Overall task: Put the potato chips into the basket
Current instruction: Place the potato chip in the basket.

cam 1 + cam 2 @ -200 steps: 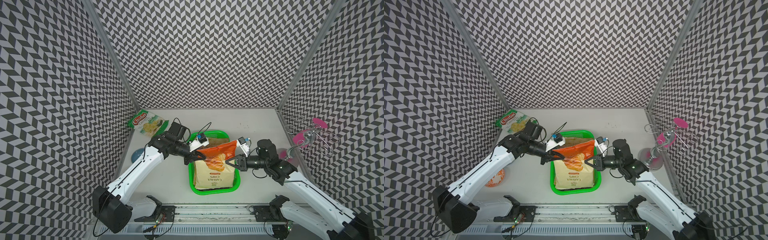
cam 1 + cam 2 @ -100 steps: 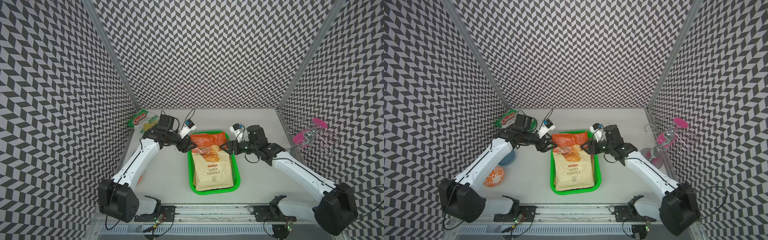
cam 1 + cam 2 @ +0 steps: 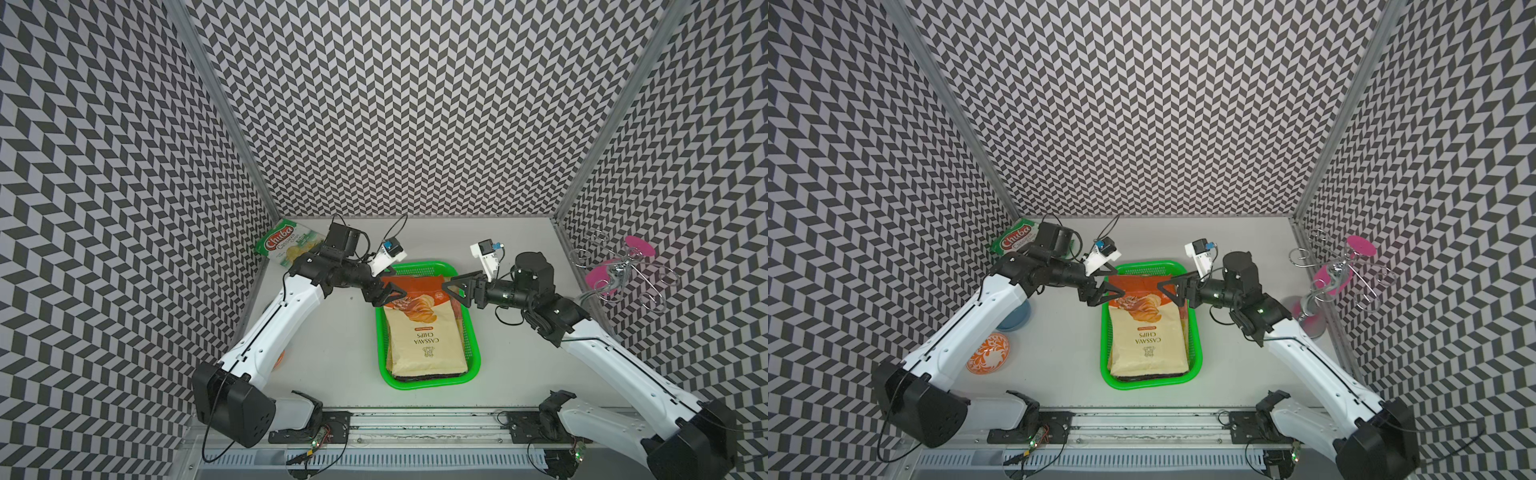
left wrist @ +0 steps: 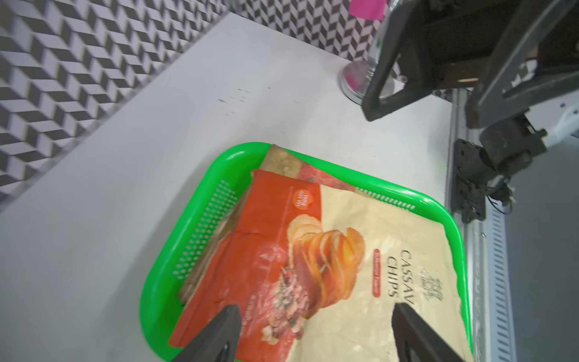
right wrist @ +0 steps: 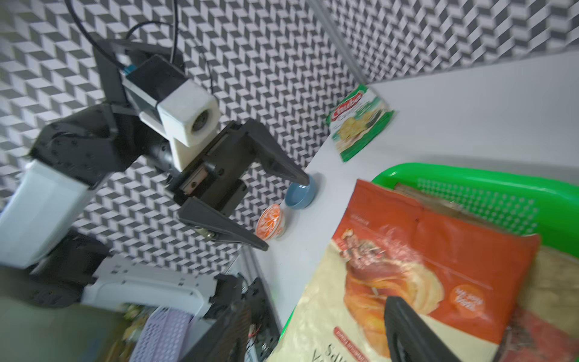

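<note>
The green basket [image 3: 428, 384] [image 3: 1150, 382] [image 4: 391, 185] stands mid-table. A tan and orange "CASSAVA CHIPS" bag [image 3: 424, 340] [image 3: 1148, 340] [image 4: 344, 250] [image 5: 407, 282] lies flat on top of other potato chips bags inside it. My left gripper [image 3: 390, 296] [image 3: 1106, 297] [image 4: 315, 308] hovers open over the bag's far left corner, holding nothing. Opposite it, my right gripper [image 3: 454, 294] [image 3: 1172, 294] [image 5: 313, 310] is open over the far right corner, also empty. A green-white "Chuba" bag [image 3: 286, 245] [image 3: 1017, 243] [image 5: 360, 122] leans in the far left corner of the table.
A blue bowl [image 3: 1017, 316] [image 5: 300, 196] and an orange patterned bowl [image 3: 988, 353] [image 5: 271, 221] sit by the left wall, under my left arm. A pink and wire stand [image 3: 619, 270] [image 3: 1337, 274] is at the right wall. Patterned walls close three sides.
Both grippers have opened and let go of the tan and orange bag, which went from hanging above the basket to lying flat in it. Both arms moved toward the basket's far end.
</note>
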You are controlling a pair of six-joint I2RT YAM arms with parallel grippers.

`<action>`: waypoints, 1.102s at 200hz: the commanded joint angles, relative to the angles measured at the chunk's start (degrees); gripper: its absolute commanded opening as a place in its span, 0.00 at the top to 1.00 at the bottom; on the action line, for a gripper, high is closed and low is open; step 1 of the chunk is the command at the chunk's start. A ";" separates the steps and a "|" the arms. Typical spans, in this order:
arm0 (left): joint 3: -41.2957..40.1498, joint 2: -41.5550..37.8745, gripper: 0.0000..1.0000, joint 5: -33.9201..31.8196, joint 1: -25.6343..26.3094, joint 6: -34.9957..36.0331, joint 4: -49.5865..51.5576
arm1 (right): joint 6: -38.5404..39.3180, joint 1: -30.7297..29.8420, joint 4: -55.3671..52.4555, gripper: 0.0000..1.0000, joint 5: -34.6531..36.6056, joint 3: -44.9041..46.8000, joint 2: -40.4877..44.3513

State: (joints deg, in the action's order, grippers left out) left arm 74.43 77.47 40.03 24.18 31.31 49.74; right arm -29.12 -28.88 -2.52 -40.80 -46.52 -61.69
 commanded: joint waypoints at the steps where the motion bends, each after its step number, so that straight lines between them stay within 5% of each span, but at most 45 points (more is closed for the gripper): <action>1: -3.77 -0.29 0.21 1.40 1.62 4.24 2.75 | -6.89 -2.81 12.13 0.29 -6.71 5.26 -1.34; 49: -12.68 2.66 0.24 -3.28 2.24 6.13 -2.36 | -8.47 -9.17 18.87 0.30 -4.56 13.15 -8.13; 133: -24.19 3.17 0.24 -10.59 4.64 3.33 -12.54 | -6.54 -11.45 18.35 0.38 6.81 20.78 -10.92; 220: -11.26 -4.61 0.12 -3.76 4.87 2.86 -3.17 | -1.71 -12.07 10.94 0.35 5.47 13.41 -2.04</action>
State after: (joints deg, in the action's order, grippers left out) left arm 56.99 76.62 32.08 28.53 34.22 41.67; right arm -32.84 -40.71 8.69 -35.53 -29.82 -65.89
